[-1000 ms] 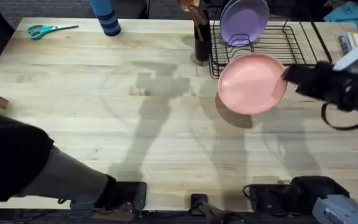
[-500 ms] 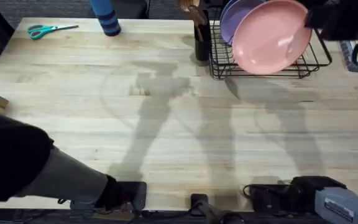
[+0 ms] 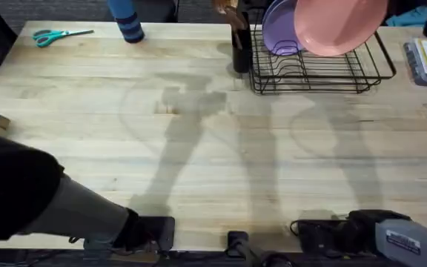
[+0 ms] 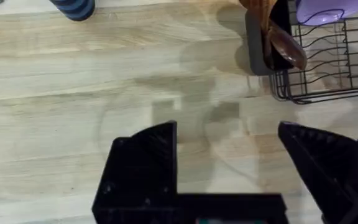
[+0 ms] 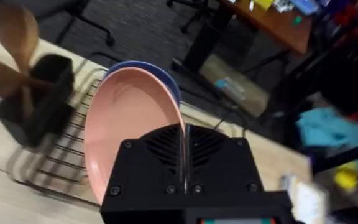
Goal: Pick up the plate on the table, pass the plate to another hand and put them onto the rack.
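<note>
Since half a second earlier, the plate [image 3: 339, 26] had risen farther back over the rack [image 3: 319, 68], beside the purple plate [image 3: 279, 30]. The right gripper [image 5: 183, 163] pinched its rim; the left gripper [image 4: 229, 168] was spread wide above the table [image 3: 161, 126].

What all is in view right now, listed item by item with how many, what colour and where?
Pink plate: one, salmon pink, held tilted above the rack.
Purple plate: one, lavender, standing in the rack's far left end.
Rack: one, black wire, far right of the table.
Utensil holder: one, black, wooden spoons inside, just left of the rack.
Scissors: one, teal handles, far left corner.
Bottle: one, blue striped, far edge.
Table: one, light wood.
Left gripper: black, jaws open, over bare table.
Right gripper: black, jaws clamped on the pink plate's rim.
</note>
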